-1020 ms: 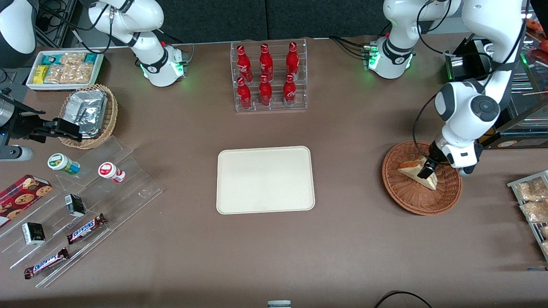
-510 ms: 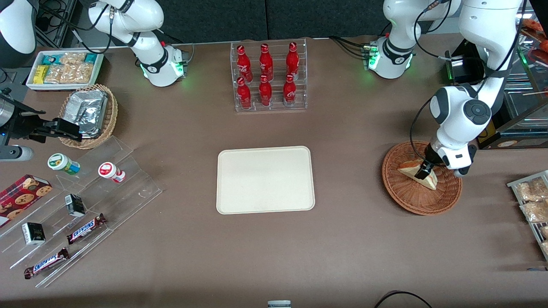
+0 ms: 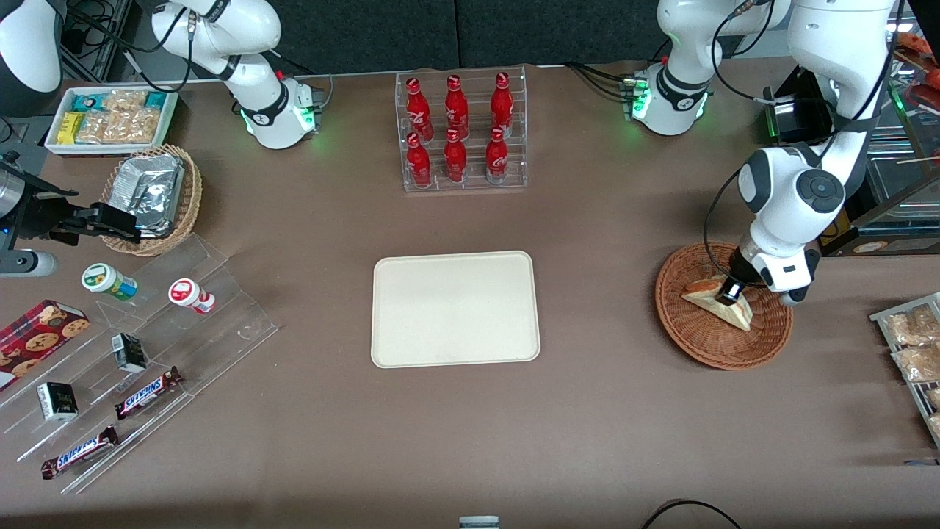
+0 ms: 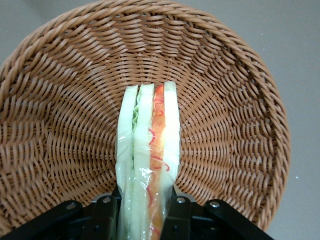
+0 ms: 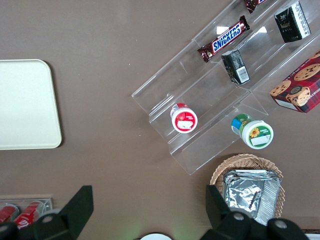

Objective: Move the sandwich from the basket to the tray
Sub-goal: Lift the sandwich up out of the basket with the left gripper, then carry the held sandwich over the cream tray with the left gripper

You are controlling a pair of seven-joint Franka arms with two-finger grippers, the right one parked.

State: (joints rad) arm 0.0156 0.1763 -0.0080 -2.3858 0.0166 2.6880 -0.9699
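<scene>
The sandwich (image 3: 712, 299), a wedge of white bread with red and pale filling in clear wrap, stands on edge in the reddish-brown wicker basket (image 3: 690, 334) toward the working arm's end of the table. My left gripper (image 3: 729, 296) is down in the basket, with its black fingers (image 4: 106, 215) pressed on both flat sides of the sandwich (image 4: 148, 165), shut on it. The basket's woven wall (image 4: 55, 125) surrounds it. The cream tray (image 3: 454, 308) lies empty at the table's middle and also shows in the right wrist view (image 5: 25, 105).
A clear rack of red bottles (image 3: 461, 132) stands farther from the front camera than the tray. A rack of snack packets (image 3: 910, 353) lies beside the basket at the table's edge. A clear stepped display (image 3: 139, 353) with snacks and a tan basket (image 3: 154, 198) lie toward the parked arm's end.
My left gripper has shifted slightly within the basket and settled lower over the sandwich, which has tilted a little. The tray and other things have not moved.
</scene>
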